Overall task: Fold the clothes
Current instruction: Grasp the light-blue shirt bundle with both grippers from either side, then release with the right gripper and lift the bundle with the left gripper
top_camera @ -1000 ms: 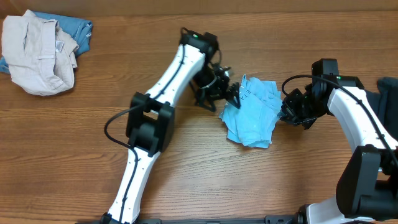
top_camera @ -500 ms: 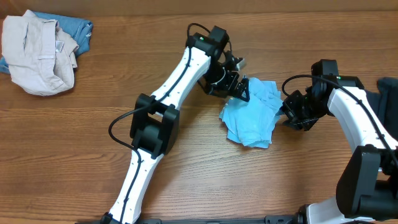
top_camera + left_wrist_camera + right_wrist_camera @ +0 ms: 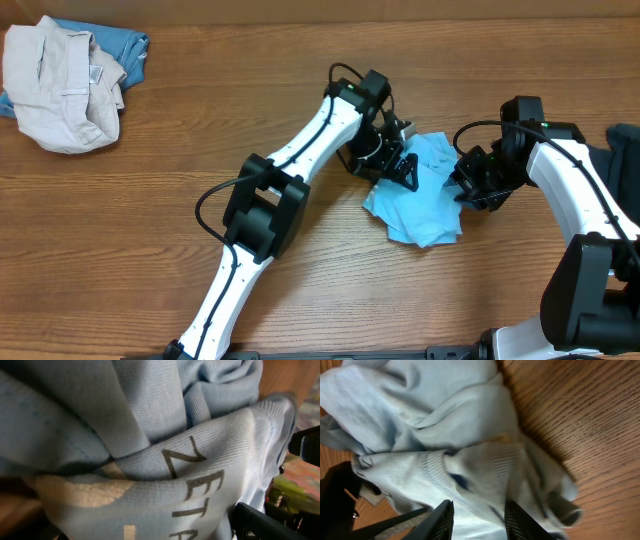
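Shirt [image 3: 428, 198], sky-blue ribbed cotton, crumpled on the wood-grain table [image 3: 150, 220] right of centre; left gripper [image 3: 403, 168] spread wide, lettered folds bunched against it; right gripper [image 3: 480, 512] parted astride a rumpled fold.

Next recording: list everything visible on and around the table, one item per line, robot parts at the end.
T-shirt: one, light sky-blue with printed lettering, crumpled on the table between the two grippers.
Beige garment: one, beige, bunched at the top-left corner of the overhead view.
Denim-blue garment: one, blue, under the beige garment, only its edges showing.
Dark garment: one, navy-blue, at the right edge, mostly cut off.
Table: one, brown wood.
Left gripper: one, black, jaws open, on the T-shirt's upper-left part.
Right gripper: one, black, fingers apart over the T-shirt's right edge.
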You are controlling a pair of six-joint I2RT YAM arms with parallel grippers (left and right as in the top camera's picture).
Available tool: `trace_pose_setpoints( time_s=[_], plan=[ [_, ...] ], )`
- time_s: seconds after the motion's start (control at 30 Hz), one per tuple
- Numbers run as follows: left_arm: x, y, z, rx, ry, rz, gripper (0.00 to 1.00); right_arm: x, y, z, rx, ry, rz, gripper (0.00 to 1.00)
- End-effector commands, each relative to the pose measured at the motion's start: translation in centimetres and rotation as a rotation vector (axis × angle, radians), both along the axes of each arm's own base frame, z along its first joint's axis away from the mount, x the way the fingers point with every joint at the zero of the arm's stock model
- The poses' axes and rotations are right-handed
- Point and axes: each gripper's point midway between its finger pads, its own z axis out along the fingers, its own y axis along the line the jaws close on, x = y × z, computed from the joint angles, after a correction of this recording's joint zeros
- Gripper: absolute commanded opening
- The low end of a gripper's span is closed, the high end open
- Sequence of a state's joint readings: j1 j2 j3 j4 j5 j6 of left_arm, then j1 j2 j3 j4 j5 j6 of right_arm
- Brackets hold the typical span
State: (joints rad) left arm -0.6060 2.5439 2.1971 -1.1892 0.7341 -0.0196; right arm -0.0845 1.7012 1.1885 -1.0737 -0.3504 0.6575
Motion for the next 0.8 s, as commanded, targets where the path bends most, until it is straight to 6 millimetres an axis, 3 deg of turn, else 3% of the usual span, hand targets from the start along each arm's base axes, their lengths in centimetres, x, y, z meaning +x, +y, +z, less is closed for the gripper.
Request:
trace_pose_setpoints(
  time_s=[0.0,0.03,0.1,0.23,0.37,0.47,0.5,0.53,0.57,0.6,0.77],
  plan=[
    [-2.1,-0.8,-1.1,0.005,0.051,-0.039,0.67,0.5,-0.2,1.0,-0.011,-0.038,0.002,0.37],
    [-2.1,-0.9,-1.1,0.007,0.054,-0.036,0.5,0.4,-0.2,1.0,-0.011,-0.034,0.002,0.37],
    [-1.9,-0.7,-1.1,0.017,0.067,-0.012,0.05,0.3,-0.2,1.0,-0.011,-0.031,0.002,0.37],
    [0.1,1.3,-1.4,0.057,0.079,0.074,0.04,0.3,-0.2,1.0,-0.011,-0.029,0.002,0.37],
    [4.8,7.8,-2.2,0.148,0.105,0.258,0.04,0.2,-0.2,1.0,-0.011,-0.027,0.002,0.38],
    [6.9,15.6,-2.8,0.257,0.152,0.379,0.04,0.4,-0.2,1.0,-0.011,-0.035,0.002,0.38],
    [7.2,17.3,-2.7,0.259,0.168,0.397,0.05,0.7,-0.1,1.1,-0.007,-0.047,0.003,0.38],
    [7.4,18.7,-2.6,0.259,0.182,0.417,0.2,1.1,0.3,1.3,0.017,-0.074,0.019,0.38],
    [7.6,19.7,-2.6,0.26,0.194,0.437,0.56,1.7,1.0,1.7,0.06,-0.116,0.052,0.39],
    [7.7,20.2,-2.5,0.263,0.203,0.448,0.99,2.3,1.6,2.0,0.091,-0.151,0.072,0.46],
    [7.3,18.9,-2.6,0.267,0.201,0.433,1.0,4.6,3.7,2.6,0.088,-0.268,0.143,0.54]
  ],
)
